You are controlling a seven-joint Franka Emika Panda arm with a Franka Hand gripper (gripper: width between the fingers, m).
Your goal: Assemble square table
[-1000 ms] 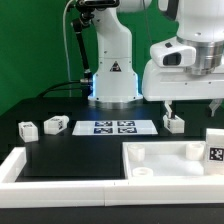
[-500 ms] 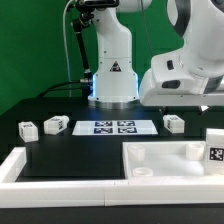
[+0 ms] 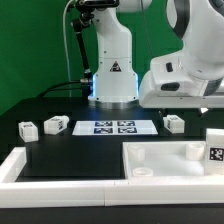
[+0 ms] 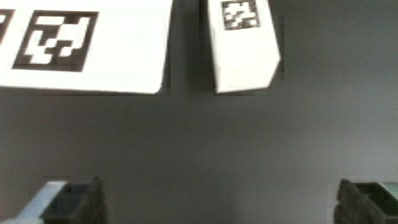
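Observation:
The square table's white top point(image 3: 165, 170) lies rim-up at the front on the exterior view's right, with corner sockets showing. One tagged leg point(image 3: 214, 148) stands at its front right corner. Three more legs lie on the black surface: two point(image 3: 27, 128) point(image 3: 56, 125) on the exterior view's left and one point(image 3: 174, 123) just right of the marker board point(image 3: 113, 127). My gripper point(image 3: 190, 103) hangs above that third leg, apart from it. In the wrist view the leg point(image 4: 246, 40) lies beside the marker board point(image 4: 80, 45); the gripper point(image 4: 222, 205) is open, with only bare black surface between its fingertips point(image 4: 71, 202).
The robot's white base point(image 3: 113, 80) stands behind the marker board. A long white bar point(image 3: 15, 165) edges the black surface at the front on the exterior view's left. A green backdrop closes the rear.
The arm has tilted over the last second, with the fingers still above the leg beside the marker board. The leg stays where it lay. The jaws remain open.

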